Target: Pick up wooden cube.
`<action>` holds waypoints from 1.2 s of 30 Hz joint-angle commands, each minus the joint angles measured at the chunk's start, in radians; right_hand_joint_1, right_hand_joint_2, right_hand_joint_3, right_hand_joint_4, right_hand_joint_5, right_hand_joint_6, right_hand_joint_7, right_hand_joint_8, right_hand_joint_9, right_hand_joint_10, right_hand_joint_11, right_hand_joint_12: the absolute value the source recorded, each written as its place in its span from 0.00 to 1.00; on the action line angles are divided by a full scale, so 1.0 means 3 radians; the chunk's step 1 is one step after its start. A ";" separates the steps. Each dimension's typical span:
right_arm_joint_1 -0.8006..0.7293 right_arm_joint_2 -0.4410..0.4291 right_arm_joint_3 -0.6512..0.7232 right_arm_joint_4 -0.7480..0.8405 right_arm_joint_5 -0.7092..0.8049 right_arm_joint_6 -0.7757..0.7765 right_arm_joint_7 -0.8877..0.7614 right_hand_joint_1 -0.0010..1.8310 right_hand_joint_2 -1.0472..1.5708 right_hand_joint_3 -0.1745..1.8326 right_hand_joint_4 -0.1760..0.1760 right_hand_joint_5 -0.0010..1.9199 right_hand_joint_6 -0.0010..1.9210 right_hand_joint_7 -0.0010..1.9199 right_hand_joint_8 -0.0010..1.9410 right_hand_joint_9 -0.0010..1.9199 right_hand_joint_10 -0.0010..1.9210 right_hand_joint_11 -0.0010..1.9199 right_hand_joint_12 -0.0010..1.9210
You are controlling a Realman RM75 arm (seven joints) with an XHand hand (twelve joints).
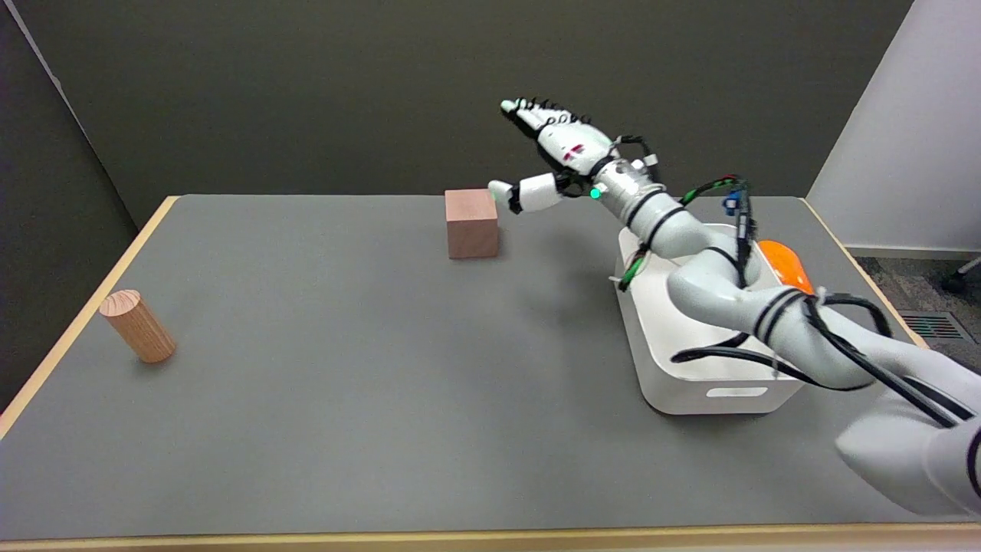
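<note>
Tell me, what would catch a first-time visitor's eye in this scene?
First the right hand, stretched out open over the far middle of the grey table, its thumb tip right by the wooden cube. Next, a white bin at the right under the arm, with something orange at its far edge. Last, a wooden cylinder stands alone near the left edge.

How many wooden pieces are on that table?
2: a wooden cube near the far middle, beside the right hand, and a wooden cylinder at the left edge. The white bin might hide more.
</note>
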 commanded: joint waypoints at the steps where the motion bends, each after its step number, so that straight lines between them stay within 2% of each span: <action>1: 0.0642 -0.0577 -0.0506 -0.0939 -0.0161 -0.0360 -0.0238 0.20 0.59 0.53 0.53 0.00 0.00 0.00 0.00 0.00 0.04 0.00 0.35; 8: 0.0754 -0.0745 -0.0526 -0.1110 -0.0399 -0.0316 -0.0238 0.20 0.58 0.52 0.55 0.00 0.00 0.00 0.00 0.00 0.02 0.00 0.35; 22: 0.0954 -0.0952 -0.0526 -0.1606 -0.0403 -0.0320 -0.0238 0.21 0.59 0.53 0.56 0.00 0.00 0.00 0.00 0.00 0.01 0.00 0.34; 36: 0.0911 -0.1007 -0.0521 -0.1762 -0.0375 -0.0447 -0.0238 0.21 0.59 0.53 0.56 0.00 0.00 0.00 0.00 0.00 0.02 0.00 0.34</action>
